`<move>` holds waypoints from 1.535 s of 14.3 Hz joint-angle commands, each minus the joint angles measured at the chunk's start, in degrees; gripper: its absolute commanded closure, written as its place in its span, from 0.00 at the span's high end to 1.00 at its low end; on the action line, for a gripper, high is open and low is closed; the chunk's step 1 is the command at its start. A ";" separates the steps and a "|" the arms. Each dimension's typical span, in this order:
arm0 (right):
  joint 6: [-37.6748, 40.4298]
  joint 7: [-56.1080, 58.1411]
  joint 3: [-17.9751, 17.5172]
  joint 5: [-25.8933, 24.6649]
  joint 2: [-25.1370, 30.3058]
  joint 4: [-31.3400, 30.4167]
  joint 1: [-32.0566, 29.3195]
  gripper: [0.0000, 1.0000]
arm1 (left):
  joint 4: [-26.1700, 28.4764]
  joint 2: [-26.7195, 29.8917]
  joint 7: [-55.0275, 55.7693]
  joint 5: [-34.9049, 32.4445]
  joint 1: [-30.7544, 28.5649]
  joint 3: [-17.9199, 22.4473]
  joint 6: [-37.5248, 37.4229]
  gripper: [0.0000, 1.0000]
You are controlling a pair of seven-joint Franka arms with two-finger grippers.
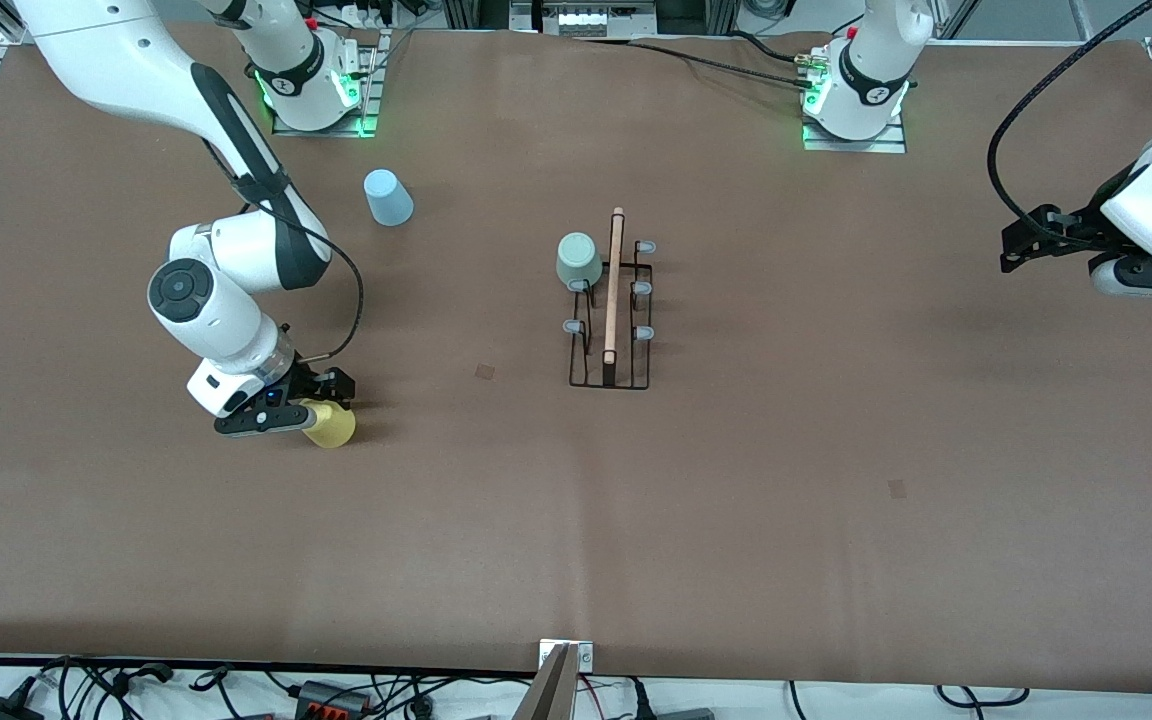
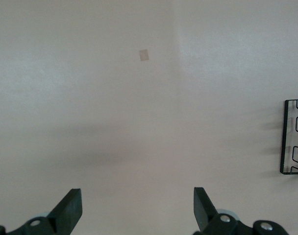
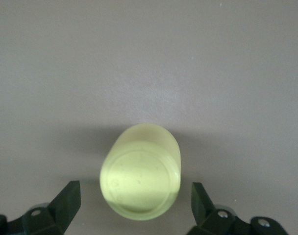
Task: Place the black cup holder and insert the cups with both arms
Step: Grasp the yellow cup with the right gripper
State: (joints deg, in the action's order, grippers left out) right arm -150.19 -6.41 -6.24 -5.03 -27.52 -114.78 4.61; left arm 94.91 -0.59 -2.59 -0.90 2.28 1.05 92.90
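over yellow cup (image 3: 140,177), right tool (image 3: 134,205) open, left tool (image 2: 137,208) waiting

Three cups, yellow (image 1: 332,424), light blue (image 1: 388,197), grey-green (image 1: 578,259), one cup holder (image 1: 612,310)

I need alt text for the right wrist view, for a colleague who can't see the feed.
A small yellow tapered plastic cup stands upside down on the brown table, its flat base facing the camera. The right gripper is just above it, open, with one black finger showing at each side of the cup and a gap between each finger and the cup.
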 commanded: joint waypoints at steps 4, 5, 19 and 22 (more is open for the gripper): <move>-5.28 0.87 0.53 -0.51 -0.17 -1.67 0.05 1.00 | -1.83 -0.81 -0.49 0.29 0.71 0.18 -3.24 1.00; -5.99 0.87 0.53 -0.51 -0.60 -1.67 0.05 1.00 | -1.92 -0.81 -0.49 0.29 0.97 0.18 -3.33 1.00; -3.47 6.07 1.76 -0.51 2.45 -0.53 0.57 0.20 | -2.01 -0.90 -0.49 0.46 1.15 0.18 -3.25 1.00; 9.70 -7.07 1.15 0.02 9.83 0.87 5.83 0.20 | -2.01 -0.99 -0.49 0.55 1.15 0.18 -3.16 1.00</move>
State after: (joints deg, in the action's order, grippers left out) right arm -148.12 -5.15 -4.89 -4.96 -24.08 -113.50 6.57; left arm 94.88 -0.61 -2.63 -0.90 3.21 1.01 91.05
